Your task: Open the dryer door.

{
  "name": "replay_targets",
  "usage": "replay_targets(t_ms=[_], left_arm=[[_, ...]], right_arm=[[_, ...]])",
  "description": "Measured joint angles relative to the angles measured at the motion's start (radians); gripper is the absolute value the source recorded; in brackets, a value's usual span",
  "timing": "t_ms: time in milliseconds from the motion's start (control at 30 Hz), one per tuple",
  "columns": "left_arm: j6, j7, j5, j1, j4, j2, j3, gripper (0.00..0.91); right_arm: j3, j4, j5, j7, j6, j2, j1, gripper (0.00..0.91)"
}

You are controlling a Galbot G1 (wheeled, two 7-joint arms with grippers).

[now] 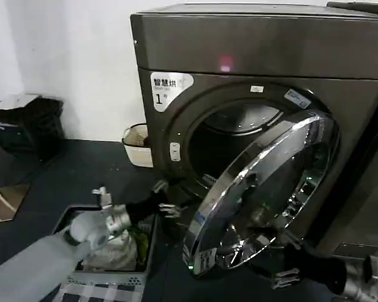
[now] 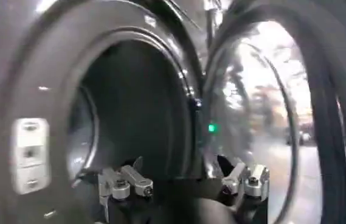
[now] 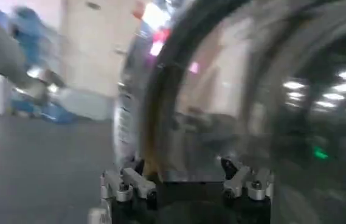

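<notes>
The dryer, a big dark bronze-grey front-loader with a white "1" sticker, stands against the wall, and its drum opening is already exposed. The dryer door, a wide chrome rim around tinted glass, hangs swung out from the machine's front at a steep angle, hinged on the robot's right side, with its free edge low and toward the robot. Judged from this, the opening is largely done: the latch is released and the door is well off the seal, though it could probably swing wider before it counts as fully open.

In front of the machine on the dark floor sits a laundry basket holding pale cloth, and a small white bin stands beside the dryer.

The left gripper reaches forward between the basket and the drum opening, near the door's free edge; its fingers are spread wide and hold nothing. The right gripper sits low under the door's outer face, just beside the chrome rim; its fingers are likewise spread wide, with nothing between them, and contact with the door cannot be confirmed.
</notes>
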Motion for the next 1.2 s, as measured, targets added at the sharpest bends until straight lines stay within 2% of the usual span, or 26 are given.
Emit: replay_targets(t_ms=[233, 433, 600, 700, 933, 1200], left_arm=[[-0.001, 0.015, -0.007, -0.062, -0.009, -0.035, 0.072, 0.907], [0.004, 0.008, -0.016, -0.094, -0.031, -0.063, 0.118, 0.907], [0.011, 0.000, -0.018, -0.117, -0.056, -0.082, 0.149, 0.907], [0.019, -0.007, -0.023, -0.129, -0.072, -0.099, 0.169, 0.907], [0.038, -0.070, -0.014, -0.153, -0.103, -0.149, 0.226, 0.907], [0.053, -0.113, -0.014, -0.187, -0.091, -0.252, 0.301, 0.907]], right_arm=[[0.161, -0.020, -0.065, 0.089, -0.022, 0.116, -0.024, 0.907], [0.313, -0.049, -0.071, 0.179, -0.022, 0.216, -0.026, 0.907], [0.432, -0.061, -0.052, 0.296, -0.078, 0.268, -0.006, 0.907], [0.498, -0.066, -0.049, 0.385, -0.112, 0.288, -0.005, 0.907], [0.663, -0.079, -0.058, 0.613, -0.153, 0.298, -0.015, 0.907], [0.846, -0.093, -0.153, 0.792, -0.220, 0.288, -0.032, 0.907]])
